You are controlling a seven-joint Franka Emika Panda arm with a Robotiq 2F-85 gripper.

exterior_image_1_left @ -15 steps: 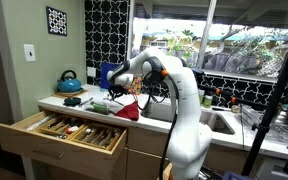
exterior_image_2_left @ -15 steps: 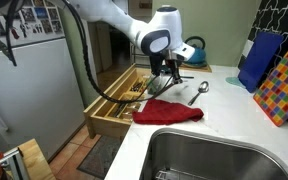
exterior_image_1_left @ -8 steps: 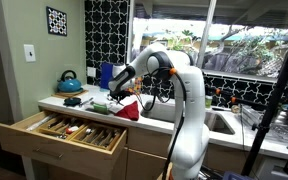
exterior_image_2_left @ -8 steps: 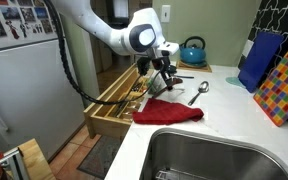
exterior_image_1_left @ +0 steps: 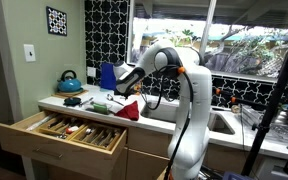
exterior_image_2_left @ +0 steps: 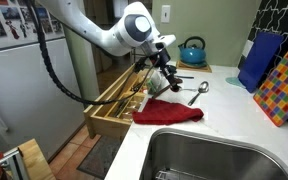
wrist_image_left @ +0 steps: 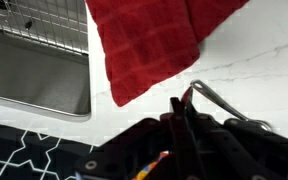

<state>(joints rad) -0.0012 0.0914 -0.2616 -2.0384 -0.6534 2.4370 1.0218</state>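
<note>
The fingers are pressed together, raised off the desk; whether anything thin is pinched between them cannot be told. A red cloth lies flat on the desk just below them, and in the wrist view it spreads ahead of the fingers. A spoon lies on the desk near them, beyond the cloth. An open drawer of utensils stands on their other side. The sink is past the cloth, and a kettle sits behind the fingers.
</note>
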